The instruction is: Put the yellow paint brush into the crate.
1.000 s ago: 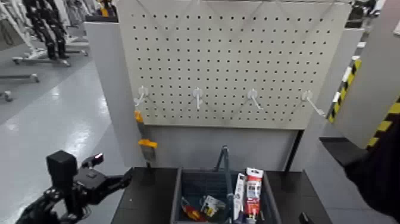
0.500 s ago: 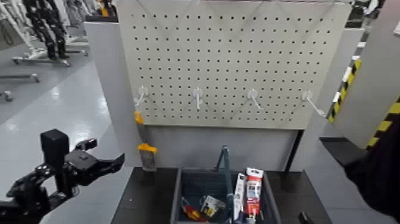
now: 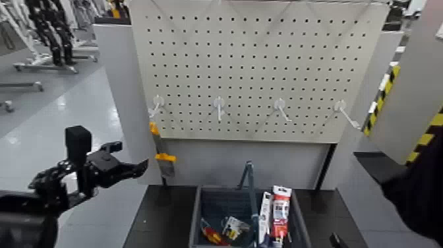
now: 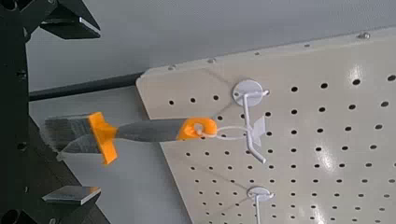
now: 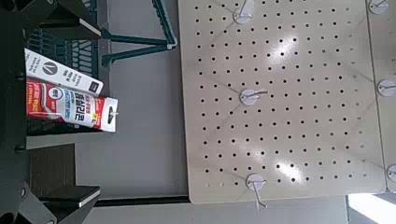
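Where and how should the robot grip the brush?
Probably by the grey handle, left end effector coming from the bristle side: the brush hangs by its top loop, leaving the slim handle's flat sides free to pinch.

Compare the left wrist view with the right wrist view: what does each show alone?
Only left wrist: the yellow paint brush, hung from a hook, its bristles toward the open left gripper.

Only right wrist: the crate, red-and-white tube and open right gripper.

Both: the pegboard with white hooks.
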You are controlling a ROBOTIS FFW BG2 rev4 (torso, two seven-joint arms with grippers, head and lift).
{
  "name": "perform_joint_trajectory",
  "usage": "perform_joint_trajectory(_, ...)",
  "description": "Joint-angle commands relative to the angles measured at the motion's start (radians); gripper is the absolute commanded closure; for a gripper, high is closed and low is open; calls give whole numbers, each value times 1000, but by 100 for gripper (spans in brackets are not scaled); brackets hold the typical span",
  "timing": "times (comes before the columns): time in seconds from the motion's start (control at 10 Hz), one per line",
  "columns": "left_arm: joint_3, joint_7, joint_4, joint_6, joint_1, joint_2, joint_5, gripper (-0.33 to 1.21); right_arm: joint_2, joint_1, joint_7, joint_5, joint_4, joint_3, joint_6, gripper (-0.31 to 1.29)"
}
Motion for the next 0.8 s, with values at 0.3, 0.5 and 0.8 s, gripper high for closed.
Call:
perform_joint_trajectory(0.3, -126, -56, 148, -29, -143, 17, 71, 12, -2, -7, 1, -3, 8, 3, -7, 13)
perform_joint_trajectory(0.5, -174, -92, 211, -40, -207, 18, 89, 12, -4, -10, 1, -3, 8, 6, -7, 13)
perform_joint_trajectory(0.8, -225, -135, 280, -44, -265, 18, 118, 12, -4, -12, 1, -5, 10, 7, -7, 13)
